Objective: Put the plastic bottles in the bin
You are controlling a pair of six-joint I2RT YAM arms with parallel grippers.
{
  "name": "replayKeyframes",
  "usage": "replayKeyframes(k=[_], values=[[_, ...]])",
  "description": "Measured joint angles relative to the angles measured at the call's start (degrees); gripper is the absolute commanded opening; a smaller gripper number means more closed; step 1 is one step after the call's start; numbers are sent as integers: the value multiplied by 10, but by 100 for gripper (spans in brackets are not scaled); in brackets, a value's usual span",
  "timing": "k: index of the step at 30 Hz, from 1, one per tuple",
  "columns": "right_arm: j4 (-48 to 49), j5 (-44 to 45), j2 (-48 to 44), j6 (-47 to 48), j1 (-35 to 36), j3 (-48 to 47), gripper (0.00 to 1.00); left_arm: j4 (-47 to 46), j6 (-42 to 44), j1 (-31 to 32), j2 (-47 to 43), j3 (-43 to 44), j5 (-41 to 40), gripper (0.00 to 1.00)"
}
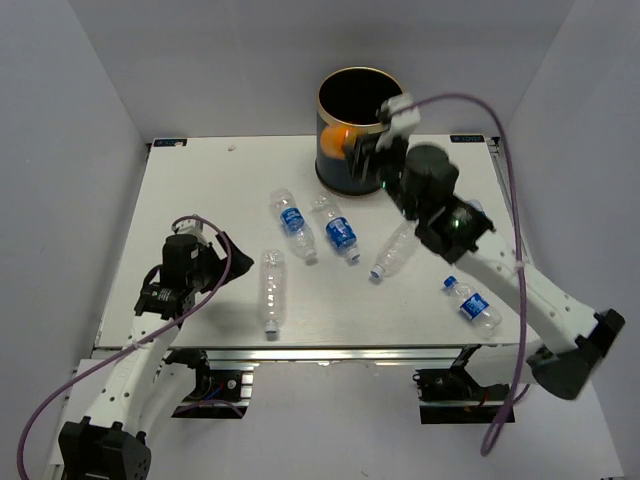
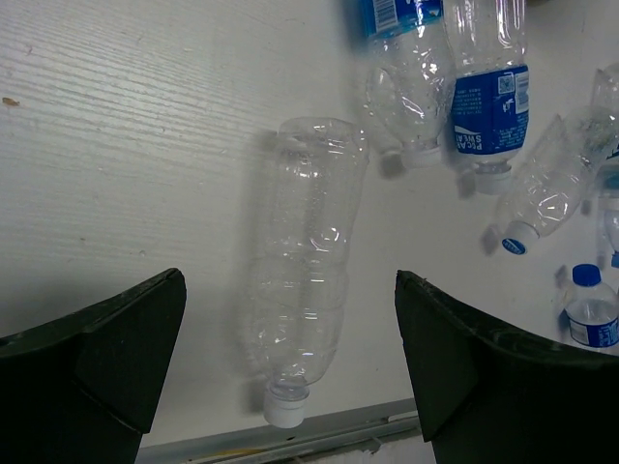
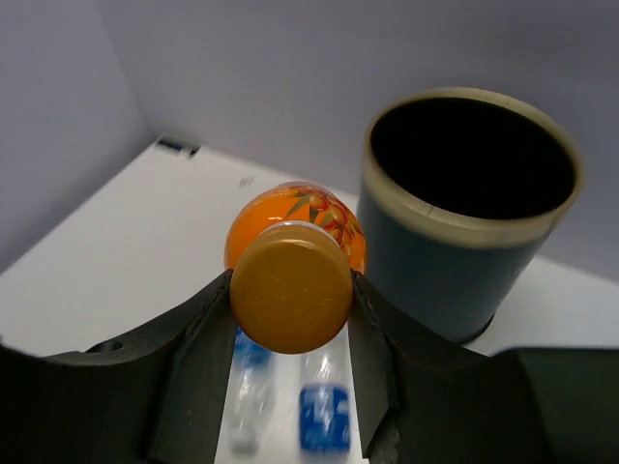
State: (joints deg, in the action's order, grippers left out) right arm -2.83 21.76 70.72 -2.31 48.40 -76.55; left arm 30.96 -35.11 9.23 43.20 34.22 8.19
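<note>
Right hand [image 3: 290, 295] grips the orange bottle [image 3: 295, 215] beside the navy bin [image 3: 455, 275] — next, clear the rim and release; left hand [image 2: 288, 290] spread wide.

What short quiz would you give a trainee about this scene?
1. True or false: the right gripper holds the orange bottle beside the bin.
2. How many clear bottles lie on the table?
3. The left gripper is: A) shut on a bottle; B) open above the unlabelled bottle; C) shut and empty.
Key: 1 true; 2 six; 3 B.
</note>
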Motion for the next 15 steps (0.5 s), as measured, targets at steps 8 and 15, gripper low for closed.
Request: replayKeyframes(k=[8,15], values=[[17,-23,249,31,-154,-305,22,-2,7,0,35,-1,20,98],[-4,10,454,43,-182,-462,71,-10,19,36,56,-1,52,98]])
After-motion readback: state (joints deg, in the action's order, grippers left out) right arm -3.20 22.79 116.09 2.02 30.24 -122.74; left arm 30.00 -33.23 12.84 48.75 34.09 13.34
